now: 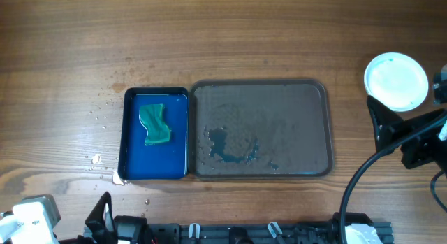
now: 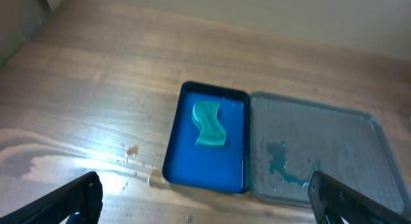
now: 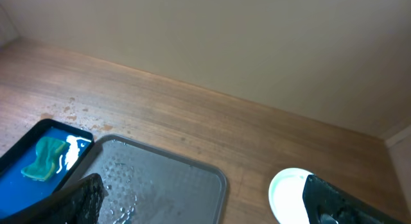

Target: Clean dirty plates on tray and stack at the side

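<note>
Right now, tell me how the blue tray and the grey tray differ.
Colour: the blue tray is glossy blue; the grey tray is dull grey and speckled. Size: the blue tray is narrower than the grey tray. Contents: the blue tray holds a green sponge; the grey tray carries only a teal puddle at the end nearest the blue tray. Both are rimmed rectangles side by side on the table, and neither holds a plate.

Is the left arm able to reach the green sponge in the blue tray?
Probably yes. The sponge lies uncovered in the blue tray. The left gripper is open and facing it, with nothing standing between them.
</note>
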Controlling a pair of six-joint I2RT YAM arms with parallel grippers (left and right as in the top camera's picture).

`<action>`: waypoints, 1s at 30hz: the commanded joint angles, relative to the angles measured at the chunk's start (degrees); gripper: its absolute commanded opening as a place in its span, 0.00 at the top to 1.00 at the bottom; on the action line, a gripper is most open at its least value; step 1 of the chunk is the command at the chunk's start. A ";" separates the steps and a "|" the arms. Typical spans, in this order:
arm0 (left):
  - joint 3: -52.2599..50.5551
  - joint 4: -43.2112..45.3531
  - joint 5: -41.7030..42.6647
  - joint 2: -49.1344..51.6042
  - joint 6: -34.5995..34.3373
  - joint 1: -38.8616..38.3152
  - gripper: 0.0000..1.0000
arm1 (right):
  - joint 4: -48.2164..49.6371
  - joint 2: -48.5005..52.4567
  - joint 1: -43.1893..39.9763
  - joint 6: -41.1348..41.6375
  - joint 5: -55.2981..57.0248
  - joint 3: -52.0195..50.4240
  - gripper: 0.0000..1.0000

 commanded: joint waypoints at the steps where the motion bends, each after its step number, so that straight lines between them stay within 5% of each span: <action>1: -0.04 -2.05 -0.55 -0.52 -0.57 -0.26 0.00 | 0.11 0.33 0.13 1.07 0.11 0.26 0.00; 30: -0.04 -2.75 -0.55 -0.52 -0.57 -0.26 0.00 | -6.16 0.33 0.13 1.03 0.13 0.24 0.00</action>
